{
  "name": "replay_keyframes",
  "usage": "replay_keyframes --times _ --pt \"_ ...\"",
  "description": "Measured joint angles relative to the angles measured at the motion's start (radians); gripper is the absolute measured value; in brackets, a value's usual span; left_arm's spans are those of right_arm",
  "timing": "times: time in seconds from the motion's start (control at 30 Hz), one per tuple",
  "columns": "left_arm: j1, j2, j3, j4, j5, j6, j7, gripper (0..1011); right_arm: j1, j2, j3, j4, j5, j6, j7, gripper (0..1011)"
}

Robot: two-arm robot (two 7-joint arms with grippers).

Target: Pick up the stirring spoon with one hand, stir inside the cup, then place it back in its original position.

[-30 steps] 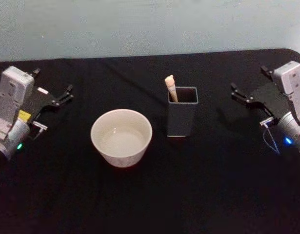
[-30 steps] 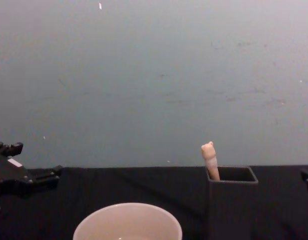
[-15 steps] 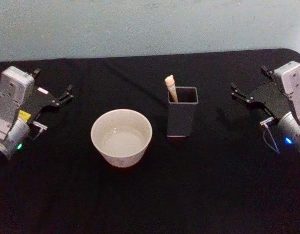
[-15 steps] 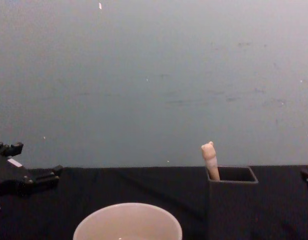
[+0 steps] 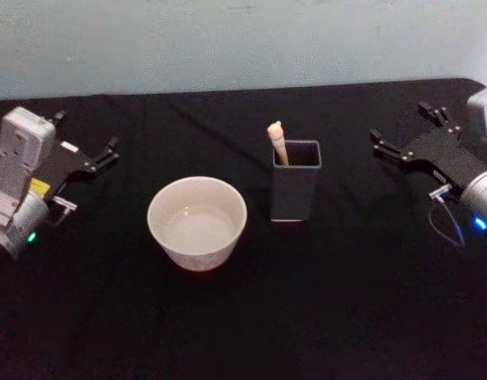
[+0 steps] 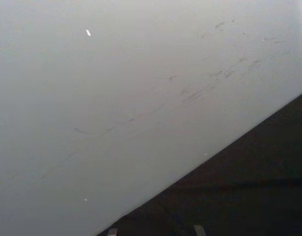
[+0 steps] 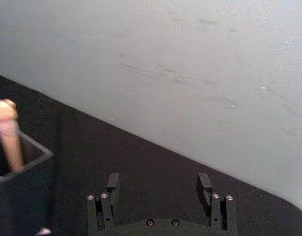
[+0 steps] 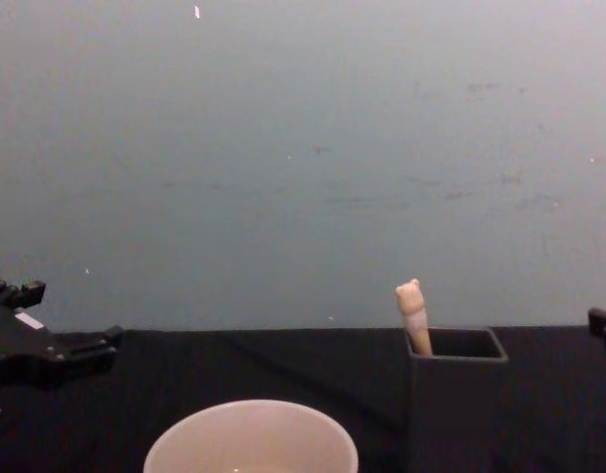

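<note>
Scene: stirring spoon (image 5: 276,142) stands in dark holder (image 5: 294,194), right of cup (image 5: 197,255); right pincer (image 5: 400,123) wide open, empty, well right of holder; left pincer (image 5: 85,131) open, empty, parked far left. Risk: low approach clips holder rim, tipping it; slim handle slips.

No legible text, brand, number or sign can be read. The small white rectangular label (image 5: 69,147) on the black two-jaw left gripper (image 5: 85,132), near the left edge of the table, shows no readable characters. The small yellow sticker (image 5: 39,188) on the silver-grey left arm (image 5: 17,162) is also unreadable.
</note>
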Motion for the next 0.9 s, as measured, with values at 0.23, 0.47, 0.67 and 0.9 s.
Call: replay_keyframes --times 0.23,0.47,0.67,0.9 --pt "0.000 0.000 0.000 0.000 0.000 0.000 0.000 1001 -0.017 0.027 0.033 -0.077 0.097 0.086 0.111 1002" --pt "0.000 0.000 0.000 0.000 0.000 0.000 0.000 1001 -0.015 0.043 0.039 -0.134 0.144 0.166 0.206 1002" --pt "0.000 0.000 0.000 0.000 0.000 0.000 0.000 1001 0.004 0.048 0.027 -0.154 0.155 0.221 0.271 1002" --pt "0.000 0.000 0.000 0.000 0.000 0.000 0.000 1001 0.039 0.038 -0.003 -0.161 0.142 0.270 0.328 1002"
